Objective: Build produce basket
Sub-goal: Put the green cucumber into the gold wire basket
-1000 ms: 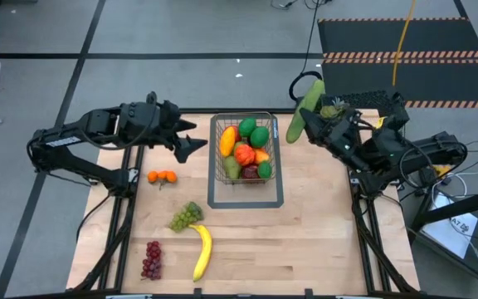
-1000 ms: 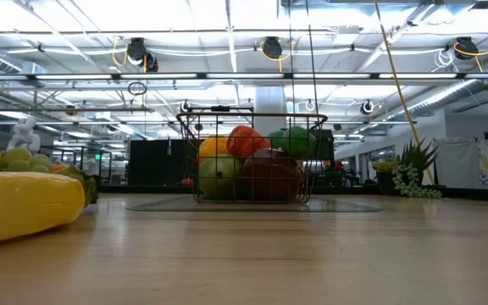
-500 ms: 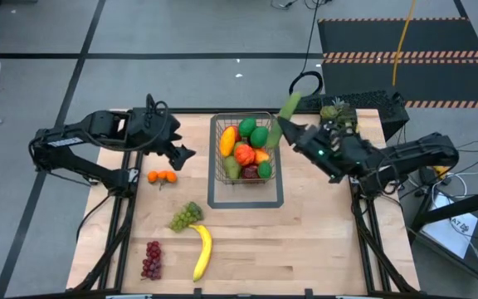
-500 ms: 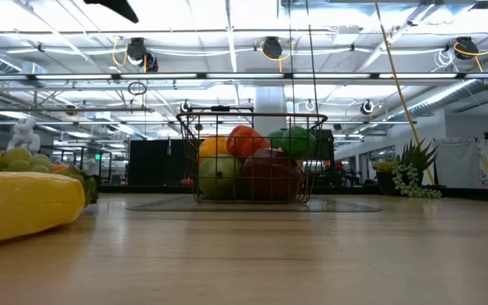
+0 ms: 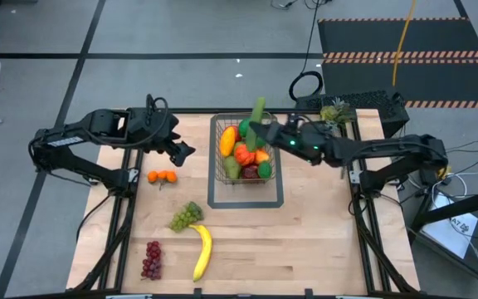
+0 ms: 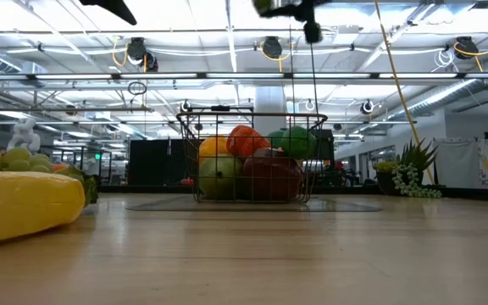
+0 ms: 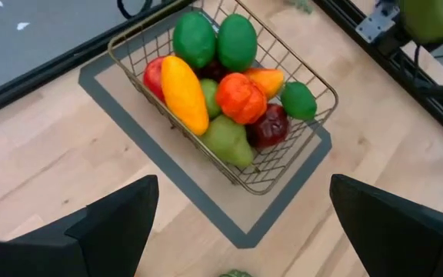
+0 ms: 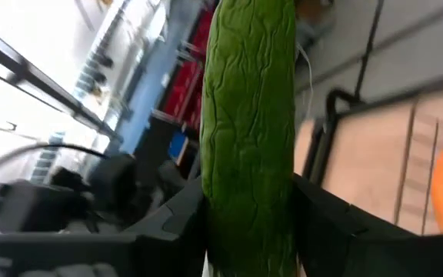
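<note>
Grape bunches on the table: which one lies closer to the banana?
The green grapes, touching the banana's upper end. The red grapes lie apart, toward the table's left edge.

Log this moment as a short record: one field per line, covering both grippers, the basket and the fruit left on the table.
right gripper: shut on the cucumber, above the basket's far edge
left gripper: open, empty, above the table left of the basket
basket: holds mixed fruit, not full
on table: oranges, green grapes, banana, red grapes
table: wooden
</note>
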Robot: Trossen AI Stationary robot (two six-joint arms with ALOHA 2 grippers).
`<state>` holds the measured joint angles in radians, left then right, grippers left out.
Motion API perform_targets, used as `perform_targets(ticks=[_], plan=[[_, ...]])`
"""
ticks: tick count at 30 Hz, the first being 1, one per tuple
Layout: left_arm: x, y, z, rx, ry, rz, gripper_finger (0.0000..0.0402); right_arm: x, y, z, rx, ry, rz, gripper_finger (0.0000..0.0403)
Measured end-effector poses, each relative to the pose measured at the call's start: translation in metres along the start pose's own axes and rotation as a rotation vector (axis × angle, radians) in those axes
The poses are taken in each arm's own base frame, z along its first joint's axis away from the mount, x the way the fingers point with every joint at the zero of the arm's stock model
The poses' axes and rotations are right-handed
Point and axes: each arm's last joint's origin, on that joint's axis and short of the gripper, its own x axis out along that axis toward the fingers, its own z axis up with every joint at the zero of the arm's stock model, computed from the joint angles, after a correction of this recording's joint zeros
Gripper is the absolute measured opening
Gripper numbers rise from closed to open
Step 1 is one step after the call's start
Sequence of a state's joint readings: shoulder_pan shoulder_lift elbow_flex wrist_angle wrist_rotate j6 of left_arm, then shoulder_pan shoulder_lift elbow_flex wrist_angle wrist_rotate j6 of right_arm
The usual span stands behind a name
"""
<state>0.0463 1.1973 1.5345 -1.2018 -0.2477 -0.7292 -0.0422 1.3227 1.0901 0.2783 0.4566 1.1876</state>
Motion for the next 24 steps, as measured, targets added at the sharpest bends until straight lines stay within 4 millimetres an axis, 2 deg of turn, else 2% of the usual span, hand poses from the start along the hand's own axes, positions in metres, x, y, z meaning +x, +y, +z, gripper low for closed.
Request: perform_targets(ticks=[4,9,16,24], plan=[[0.000,0.001,0.001,-0.007,-0.002,0.004,0.0381,0.016,-0.012,-0.008,0.088,0.087,0.002,0.0146],[0.000,0.002,0.001,0.010,-0.001,0.004,0.0381,0.030,-0.009,-0.015,0.098,0.143,0.042,0.0146],[0.001,0.002,0.002,0.020,-0.013,0.017,0.0381,0.057,-0.002,-0.015,-0.101,0.324,-0.085,0.0146],[0.001,0.002,0.002,0.034,-0.013,0.019,0.0381,0.079,-0.027,-0.019,-0.262,0.453,-0.176,0.0146]])
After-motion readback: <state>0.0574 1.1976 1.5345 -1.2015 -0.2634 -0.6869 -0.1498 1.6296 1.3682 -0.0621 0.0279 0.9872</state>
